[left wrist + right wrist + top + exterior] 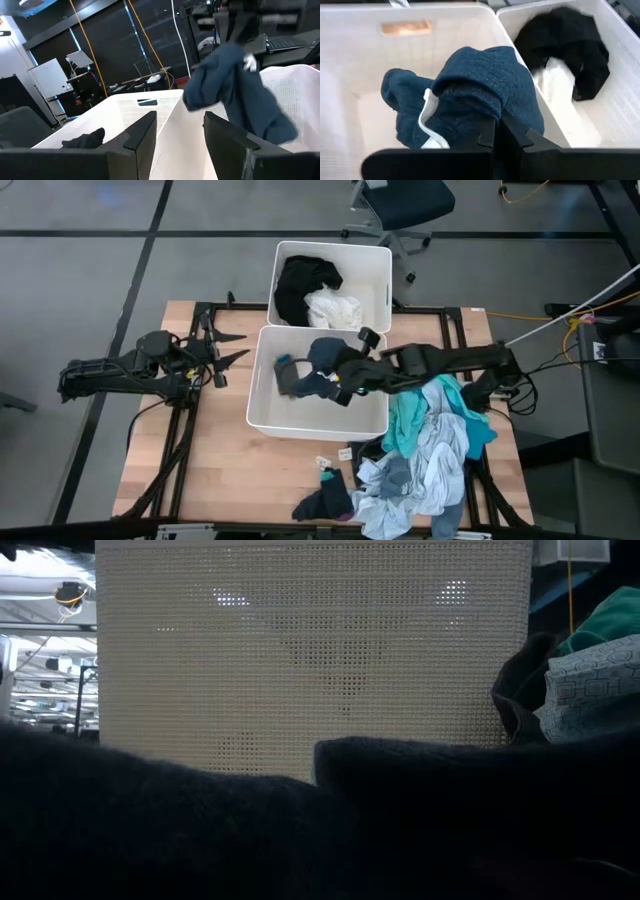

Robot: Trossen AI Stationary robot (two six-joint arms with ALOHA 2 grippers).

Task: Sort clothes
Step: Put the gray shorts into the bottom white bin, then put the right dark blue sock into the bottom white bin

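Two white bins stand mid-table. The far bin (380, 275) holds a black garment (305, 280) and a white one (333, 310). Over the near bin (262, 405) hangs a navy garment (310, 370), with my right gripper (345, 380) shut on it; it reaches in from the table's right. A pile of clothes (430, 450) in teal, light blue and grey lies at the near right. My left gripper (235, 350) stands open at the table's left, level, pointing at the bins, holding nothing. My right gripper pinches a bunched fold of the navy garment (490, 112) between its two shut fingers, slanting down from the table's right. The cloth hangs slack below the fingers (235, 90), inside the near bin's walls. Its lower end hangs clear of the bin's floor.
Dark socks (325, 500) and a small white piece (345, 452) lie on the wood near the front edge. In the low view dark cloth (300, 830) fills the foreground before the bin's perforated wall (300, 660). Bare wood shows at the near left (190, 470).
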